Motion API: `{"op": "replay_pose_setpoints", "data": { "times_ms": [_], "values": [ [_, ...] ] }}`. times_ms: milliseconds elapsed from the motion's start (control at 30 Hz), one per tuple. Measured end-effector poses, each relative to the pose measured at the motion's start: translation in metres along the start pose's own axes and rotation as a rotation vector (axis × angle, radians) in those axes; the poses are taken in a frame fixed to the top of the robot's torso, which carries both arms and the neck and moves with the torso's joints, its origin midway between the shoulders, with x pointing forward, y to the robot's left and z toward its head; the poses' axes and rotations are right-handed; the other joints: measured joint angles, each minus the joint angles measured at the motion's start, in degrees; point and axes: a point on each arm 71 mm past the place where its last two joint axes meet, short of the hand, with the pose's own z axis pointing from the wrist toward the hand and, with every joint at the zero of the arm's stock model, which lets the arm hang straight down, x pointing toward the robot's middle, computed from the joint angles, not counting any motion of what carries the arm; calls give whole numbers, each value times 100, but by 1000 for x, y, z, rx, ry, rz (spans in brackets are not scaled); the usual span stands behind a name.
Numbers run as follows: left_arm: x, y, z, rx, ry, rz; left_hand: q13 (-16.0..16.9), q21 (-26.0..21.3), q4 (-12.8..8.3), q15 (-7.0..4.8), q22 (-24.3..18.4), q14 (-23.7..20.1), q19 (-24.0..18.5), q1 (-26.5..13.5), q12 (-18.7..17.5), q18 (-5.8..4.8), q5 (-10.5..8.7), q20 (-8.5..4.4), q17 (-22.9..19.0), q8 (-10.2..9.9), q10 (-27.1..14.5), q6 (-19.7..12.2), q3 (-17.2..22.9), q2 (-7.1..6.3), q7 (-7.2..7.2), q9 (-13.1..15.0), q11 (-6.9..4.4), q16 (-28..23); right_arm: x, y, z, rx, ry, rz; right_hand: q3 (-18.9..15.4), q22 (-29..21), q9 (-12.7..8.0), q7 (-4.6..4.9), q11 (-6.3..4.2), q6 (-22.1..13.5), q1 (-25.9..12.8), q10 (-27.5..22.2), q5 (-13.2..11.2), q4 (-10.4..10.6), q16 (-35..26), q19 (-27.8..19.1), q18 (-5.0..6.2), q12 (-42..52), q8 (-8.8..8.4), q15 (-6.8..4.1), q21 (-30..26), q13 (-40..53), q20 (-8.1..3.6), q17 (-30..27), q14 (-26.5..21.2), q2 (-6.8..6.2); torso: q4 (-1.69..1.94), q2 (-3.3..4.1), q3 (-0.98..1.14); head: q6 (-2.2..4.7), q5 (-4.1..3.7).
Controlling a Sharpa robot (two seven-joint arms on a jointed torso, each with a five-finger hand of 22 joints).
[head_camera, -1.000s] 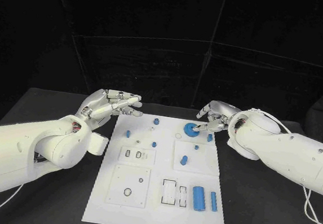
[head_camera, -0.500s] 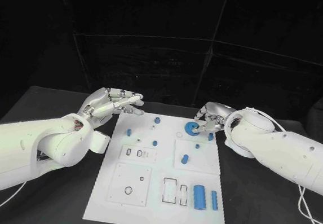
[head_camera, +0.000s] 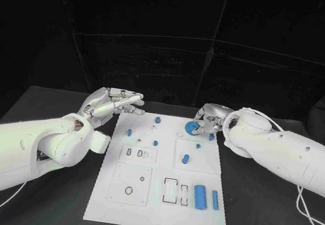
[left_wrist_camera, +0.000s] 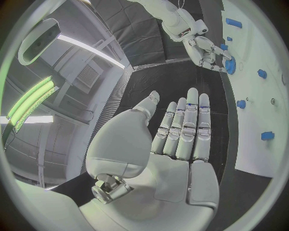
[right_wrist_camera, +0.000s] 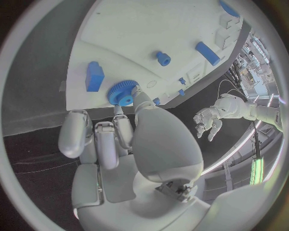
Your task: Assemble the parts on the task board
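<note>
Board: white board point(head_camera: 159, 215) lies lengthwise in the middle of the black tabletop point(head_camera: 39, 105), with bare tabletop along both long sides and at the near end.
Gear: blue gear point(head_camera: 191, 129) sits at the board's far right corner, close to the right edge; in the right wrist view the gear point(right_wrist_camera: 122, 92) shows toothed and tilted at the fingertips.
Right hand: right hand point(head_camera: 209, 116) is over the far right corner, fingers curled down, thumb and a finger touching the gear; whether they grip it or just touch it I cannot tell.
Left hand: left hand point(head_camera: 114, 102) hovers off the board's far left corner over the tabletop, holding nothing; in the left wrist view its fingers point(left_wrist_camera: 187, 127) lie straight and side by side.
Other parts: small blue pegs point(head_camera: 158, 121) stand spread over the far half; two blue cylinders point(head_camera: 199, 198) lie near the right edge of the near half.
Room: middle of the board, between the hands, is free of arms.
</note>
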Motion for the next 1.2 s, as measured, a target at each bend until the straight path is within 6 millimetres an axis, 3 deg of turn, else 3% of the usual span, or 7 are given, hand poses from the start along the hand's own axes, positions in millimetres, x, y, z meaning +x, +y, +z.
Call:
{"op": "replay_pose_setpoints", "data": {
  "times_ms": [367, 733, 933, 1200],
  "values": [
    [0, 0, 0, 0, 1, -1, 0, 0, 0, 0, 1, 0, 0, 0, 0, 0, 0, 0, 5, 0, 0, 0, 0, 0, 0, 0, 0, 0, -1, 3, 1, -13, -7, -17, 333, 71, 14, -31, -39, 396, 210, 175, -78, -197, 21, 29, 0, 163, 153, -27, 62, 34, -30, -1, 17, 210, 0, 0, 2, -22, -9],
    [0, 0, 0, -3, 5, -4, 0, -21, 0, 0, -4, 0, 0, -20, 0, 0, 0, 0, 4, 0, 0, 0, 0, 20, 0, 0, 0, 0, 1, 9, -1, -47, -65, -33, 691, 268, 13, -18, -143, 574, 225, 409, -179, -367, 46, 111, 0, 395, 212, -137, 161, 27, -112, -1, 12, 243, 2, 1, 5, -16, -3],
    [0, 0, 0, -4, 9, -6, 0, -21, 0, 0, -4, 0, 0, -19, -19, 0, 0, 0, 9, 0, 0, 0, 0, 19, 0, 0, 0, 0, -2, 25, -6, -102, -126, -45, 776, 320, 13, -18, -166, 574, 232, 431, -194, -407, 45, 131, 1, 395, 211, -149, 188, 28, -132, -1, -1, 250, 5, 1, 5, 1, 13],
    [1, 0, 0, -5, 11, -8, 1, -21, 0, 0, -4, 0, 0, -19, -22, 0, 0, 0, 9, 0, 0, 0, 0, 19, 0, 0, 0, 0, -2, 65, -14, -202, -171, -50, 793, 340, 10, -18, -173, 574, 132, 438, -154, -407, 44, 151, 1, 395, 211, -157, 217, 29, -152, -2, -10, 241, 0, -2, 2, 14, 45]
  ]
}}
